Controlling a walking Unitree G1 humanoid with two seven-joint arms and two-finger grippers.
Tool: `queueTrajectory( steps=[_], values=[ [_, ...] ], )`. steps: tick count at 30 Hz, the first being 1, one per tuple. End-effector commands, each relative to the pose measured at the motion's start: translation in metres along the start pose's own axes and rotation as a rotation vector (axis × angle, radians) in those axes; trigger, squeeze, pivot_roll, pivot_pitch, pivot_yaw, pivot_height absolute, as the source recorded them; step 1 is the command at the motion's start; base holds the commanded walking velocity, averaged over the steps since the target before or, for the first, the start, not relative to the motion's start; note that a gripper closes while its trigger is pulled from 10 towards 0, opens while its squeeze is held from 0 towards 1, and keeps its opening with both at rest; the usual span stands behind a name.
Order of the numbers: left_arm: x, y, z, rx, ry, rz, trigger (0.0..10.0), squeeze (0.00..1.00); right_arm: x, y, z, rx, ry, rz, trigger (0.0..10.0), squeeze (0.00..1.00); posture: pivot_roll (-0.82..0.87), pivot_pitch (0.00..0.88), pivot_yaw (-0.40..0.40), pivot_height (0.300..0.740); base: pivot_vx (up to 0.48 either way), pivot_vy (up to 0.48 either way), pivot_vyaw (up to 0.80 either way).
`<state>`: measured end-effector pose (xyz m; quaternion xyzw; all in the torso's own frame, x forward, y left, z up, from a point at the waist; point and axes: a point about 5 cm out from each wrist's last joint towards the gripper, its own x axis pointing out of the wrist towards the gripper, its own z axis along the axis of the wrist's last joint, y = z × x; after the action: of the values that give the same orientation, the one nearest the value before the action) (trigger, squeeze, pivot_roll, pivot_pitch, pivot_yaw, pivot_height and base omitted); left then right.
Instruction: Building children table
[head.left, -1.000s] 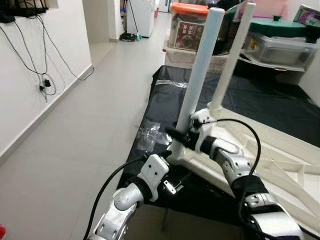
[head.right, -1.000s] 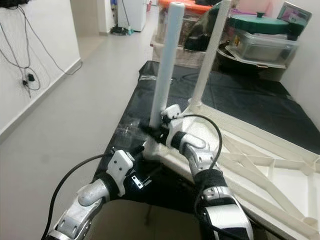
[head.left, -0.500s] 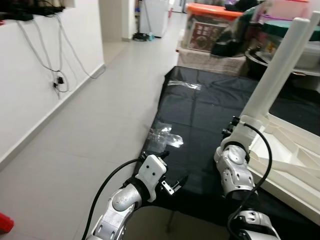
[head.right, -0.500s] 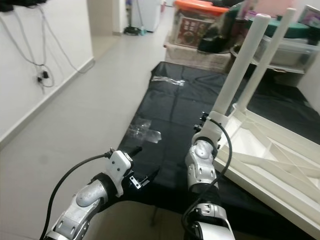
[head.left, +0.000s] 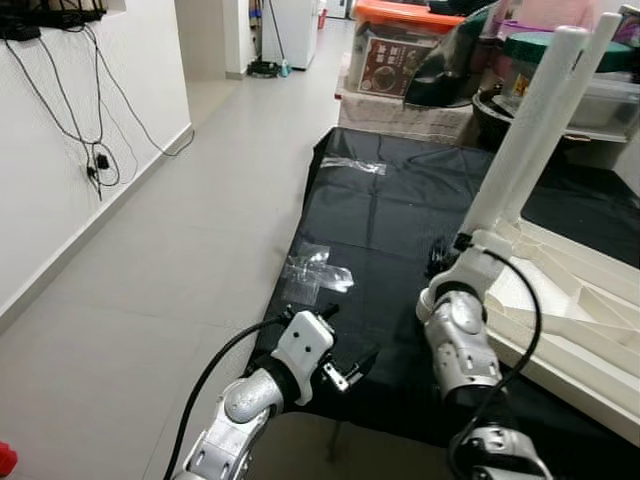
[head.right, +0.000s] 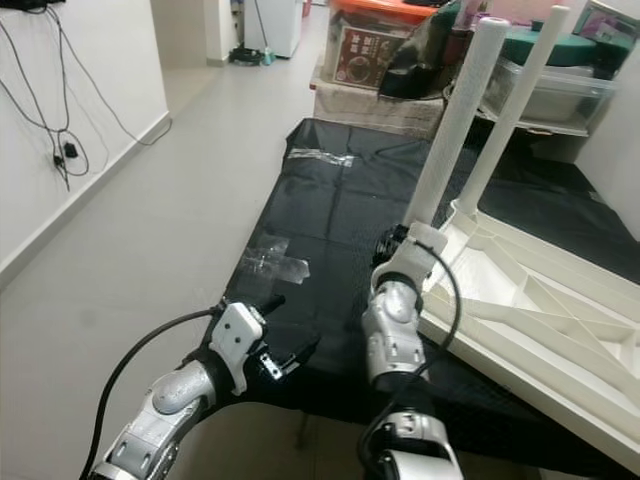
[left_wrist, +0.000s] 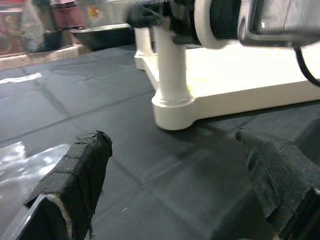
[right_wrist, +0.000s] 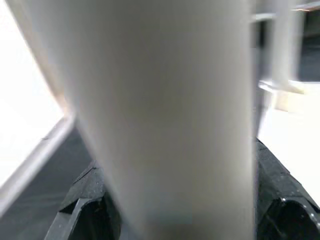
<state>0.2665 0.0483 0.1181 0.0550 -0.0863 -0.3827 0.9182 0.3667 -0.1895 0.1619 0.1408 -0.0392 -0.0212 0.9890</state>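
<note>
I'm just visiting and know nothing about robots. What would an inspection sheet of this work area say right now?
Surface: table covered with a black sheet, on grey tiled floor.
Job's things: white table upside down on the sheet, two legs up; near leg.
Clutter: clear plastic wrapper; tape strip.
Grippers: right end effector closed around the near leg's base; left end effector open, low over the sheet, holding nothing.
Cables: black leads along both arms; wires hanging on the wall.
Surroundings: storage boxes behind the sheet, hallway beyond.

The white table leg (head.left: 525, 130) and upturned children's table (head.right: 545, 320) look like smooth matt plastic, lying on a slightly glossy black sheet (head.left: 390, 215), while the fingers (left_wrist: 75, 180) wear rough black cloth tape.
</note>
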Motion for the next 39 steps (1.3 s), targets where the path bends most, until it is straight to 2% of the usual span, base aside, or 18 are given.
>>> queueTrajectory(
  steps=[1,2,6,10,13,17,18,22,24,28,29,30,31,32,33,34,36,39],
  values=[
    [0.003,-0.002,0.001,0.006,0.0,-0.015,10.0,0.0,0.001,0.019,-0.004,0.011,0.081,0.258,10.0,0.0,0.13,0.0,-0.099,0.74,0.0,0.0,0.0],
    [0.003,-0.003,0.001,0.006,-0.002,-0.016,10.0,0.0,-0.004,0.026,-0.003,-0.037,0.167,0.517,10.0,0.0,0.13,0.0,-0.099,0.74,0.0,0.0,0.0],
    [0.004,-0.004,0.002,0.006,-0.003,-0.016,10.0,0.0,-0.009,0.03,-0.004,-0.076,0.214,0.66,10.0,0.0,0.14,0.0,-0.109,0.74,0.0,0.0,0.0],
    [0.004,-0.004,0.003,0.008,-0.006,-0.014,10.0,0.0,-0.021,0.044,-0.009,-0.102,0.286,0.949,10.0,0.0,0.15,0.0,-0.118,0.74,0.0,0.0,0.0],
    [0.004,-0.005,0.003,0.009,-0.008,-0.013,10.0,0.0,-0.024,0.051,-0.011,-0.081,0.312,1.066,10.0,0.0,0.15,0.0,-0.118,0.74,0.0,0.0,0.0],
    [0.004,-0.005,0.003,0.009,-0.008,-0.013,10.0,0.0,-0.025,0.054,-0.014,-0.091,0.334,1.104,10.0,0.0,0.15,0.0,-0.118,0.74,0.0,0.0,0.0],
    [0.004,-0.004,0.004,0.01,-0.008,-0.014,10.0,0.0,-0.023,0.055,-0.015,-0.108,0.341,1.104,0.0,0.0,0.15,0.0,-0.119,0.74,0.0,0.0,0.0],
    [0.003,-0.004,0.004,0.009,-0.008,-0.014,10.0,0.0,-0.004,0.048,-0.017,-0.182,0.286,0.835,0.0,0.0,0.15,0.0,-0.117,0.74,0.0,0.0,0.0],
    [0.003,-0.004,0.004,0.009,-0.008,-0.014,10.0,0.0,-0.004,0.048,-0.017,-0.182,0.286,0.835,0.0,0.0,0.15,0.0,-0.117,0.74,0.0,0.0,0.0],
    [0.002,-0.003,0.004,0.007,-0.007,-0.014,10.0,0.0,0.02,0.009,-0.003,-0.181,0.181,0.183,0.0,0.0,0.15,0.0,-0.115,0.74,0.0,0.0,0.0],
    [0.002,-0.003,0.004,0.007,-0.007,-0.014,10.0,0.0,0.02,0.009,-0.003,-0.181,0.181,0.183,0.0,0.0,0.15,0.0,-0.115,0.74,0.0,0.0,0.0],
    [0.002,-0.003,0.004,0.006,-0.006,-0.014,10.0,0.0,0.02,0.0,-0.001,-0.184,0.164,0.071,0.0,0.0,0.15,0.0,-0.115,0.74,0.0,0.0,0.0],
    [0.002,-0.003,0.004,0.006,-0.006,-0.015,10.0,0.0,0.016,-0.017,0.002,-0.167,0.12,-0.156,0.0,0.0,0.14,0.0,-0.109,0.74,0.0,0.0,0.0],
    [0.002,-0.003,0.004,0.006,-0.006,-0.015,10.0,0.0,0.016,-0.017,0.002,-0.167,0.12,-0.156,0.0,0.0,0.14,0.0,-0.109,0.74,0.0,0.0,0.0],
    [0.002,-0.003,0.004,0.006,-0.005,-0.016,10.0,0.0,0.007,-0.031,0.003,-0.126,0.084,-0.35,0.0,0.0,0.14,0.0,-0.109,0.74,0.0,0.0,0.0],
    [0.002,-0.003,0.004,0.006,-0.005,-0.016,10.0,0.0,0.007,-0.031,0.003,-0.126,0.084,-0.35,0.0,0.0,0.14,0.0,-0.109,0.74,0.0,0.0,0.0],
    [0.001,-0.004,0.003,0.006,-0.003,-0.016,10.0,0.0,-0.01,-0.039,-0.002,-0.059,0.047,-0.568,0.0,0.0,0.14,0.0,-0.107,0.74,0.0,0.0,0.0],
    [0.002,-0.004,0.003,0.005,-0.003,-0.016,10.0,0.0,-0.015,-0.035,-0.006,-0.034,0.043,-0.605,0.0,0.0,0.14,0.0,-0.107,0.74,0.0,0.0,0.0]
  ],
)
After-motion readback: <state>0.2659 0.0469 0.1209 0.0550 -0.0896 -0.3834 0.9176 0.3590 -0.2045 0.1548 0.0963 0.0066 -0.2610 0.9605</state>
